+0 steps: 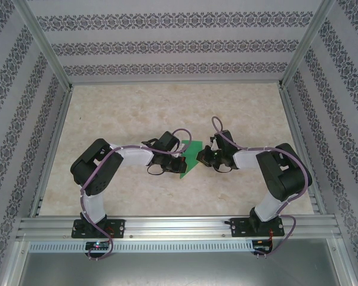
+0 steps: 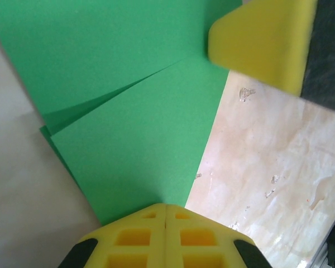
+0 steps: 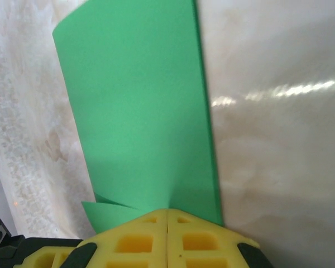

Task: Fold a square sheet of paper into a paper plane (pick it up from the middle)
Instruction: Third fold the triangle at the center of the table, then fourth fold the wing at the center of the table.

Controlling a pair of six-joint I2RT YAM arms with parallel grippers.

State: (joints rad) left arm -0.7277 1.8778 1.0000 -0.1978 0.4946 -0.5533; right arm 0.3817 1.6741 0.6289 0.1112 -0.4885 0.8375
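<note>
The green paper (image 1: 190, 154) sits in the middle of the table (image 1: 137, 113), between the two arms. It is lifted a little, held from both sides. From above it is bright green and plain. It is not a flat square. It looks like a fat arrow, with one point aimed up and to the right and a thin tip going down to the left.

The left gripper (image 1: 180, 162) comes at it from the left side. In the left wrist view, its two yellow fingers (image 2: 134, 237) are pressed tight together, and the green paper (image 2: 128, 128) slips in between them. So this gripper is closed and pinching the paper. Here you can see that the paper is folded. One flap lies on top of another, and a slanted edge runs across it. A thin bit of the lower layer peeks out on the left. The right gripper's yellow finger (image 2: 262, 42) is at the far corner of the paper. The shiny table (image 2: 268, 167) is on the right.

The right gripper (image 1: 201, 156) comes from the right side. In the right wrist view, the right gripper (image 3: 167, 215) is also closed tight and pinching the green paper (image 3: 139, 111). From here the paper looks like a long, smooth strip with a straight right edge. A small folded corner pokes out low on the left, beside the fingers.
</note>
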